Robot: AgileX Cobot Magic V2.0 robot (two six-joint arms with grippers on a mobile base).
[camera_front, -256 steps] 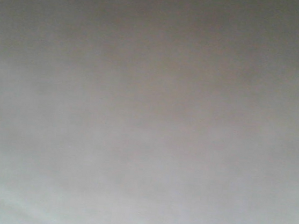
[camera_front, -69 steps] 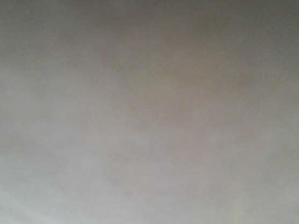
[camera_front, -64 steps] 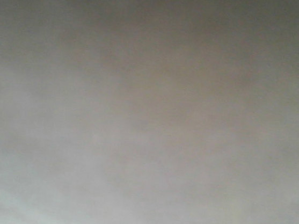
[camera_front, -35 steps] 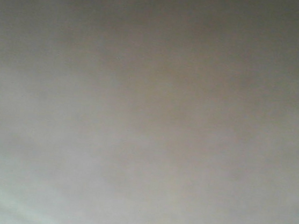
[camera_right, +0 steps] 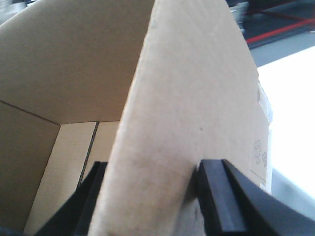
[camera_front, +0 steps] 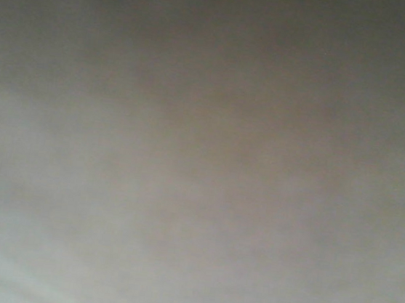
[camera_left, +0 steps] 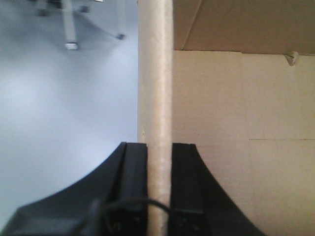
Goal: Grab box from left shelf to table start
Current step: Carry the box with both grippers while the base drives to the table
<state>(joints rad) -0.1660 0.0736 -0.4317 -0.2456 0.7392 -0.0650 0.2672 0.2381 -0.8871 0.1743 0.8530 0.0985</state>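
Note:
The box (camera_left: 236, 123) is brown corrugated cardboard, open at the top. In the left wrist view its upright wall runs edge-on between my black fingers, and my left gripper (camera_left: 159, 147) is shut on that wall. In the right wrist view another wall of the box (camera_right: 187, 88) stands between the two black fingers (camera_right: 219, 196), and my right gripper (camera_right: 155, 167) is shut on it. The box's inside shows to the left of that wall. A bright white table (camera_right: 295, 108) lies beyond the box on the right. The left shelf is out of view.
The front view is filled by a blurred grey-brown surface (camera_front: 202, 151) very close to the lens, with no detail. Pale bluish floor (camera_left: 59, 108) with metal furniture legs (camera_left: 71, 29) lies left of the box. Dark floor with red lines (camera_right: 275, 24) shows at the far right.
The front view stays a featureless blur and has only darkened slightly. A faint pale streak at its lower right is gone.

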